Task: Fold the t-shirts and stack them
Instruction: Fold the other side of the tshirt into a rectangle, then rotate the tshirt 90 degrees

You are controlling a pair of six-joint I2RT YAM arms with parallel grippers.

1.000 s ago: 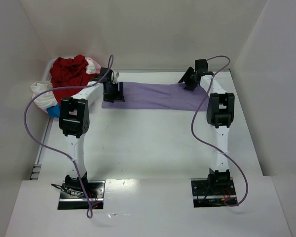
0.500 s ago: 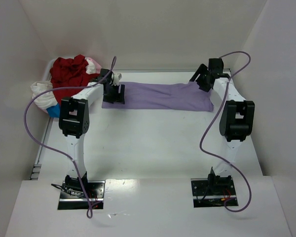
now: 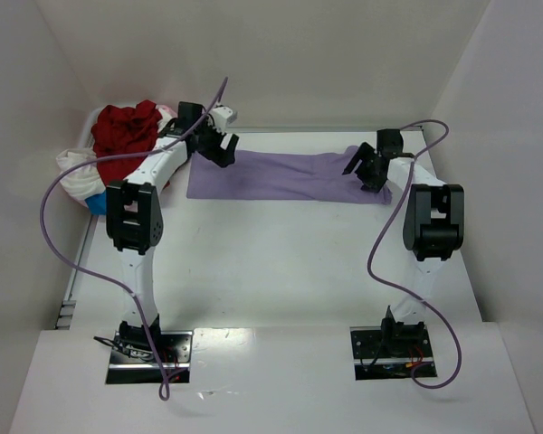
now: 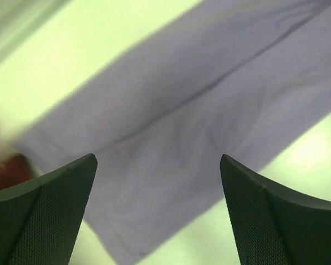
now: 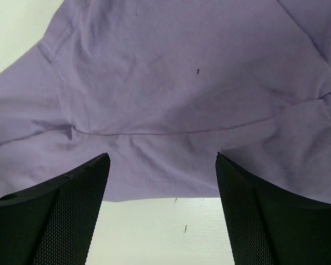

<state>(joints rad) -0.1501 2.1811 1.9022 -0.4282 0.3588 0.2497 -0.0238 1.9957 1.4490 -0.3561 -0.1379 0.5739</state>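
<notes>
The white, black-jointed left arm (image 3: 138, 276) rises from its base at the lower left of the top view and bends at its black elbow (image 3: 129, 215). It then slants to the upper centre-left, where the black two-finger left gripper (image 3: 224, 152) tilts down to the right, jaws spread wide. The matching right arm (image 3: 414, 280) climbs from the lower right. Its black right gripper (image 3: 369, 174) sits in the upper right, pointing down and left, with its mesh-textured fingers (image 5: 55, 215) parted.

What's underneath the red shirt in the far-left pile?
White cloth and a blue scrap show beneath the red shirt. Anything deeper in the heap is covered.
</notes>
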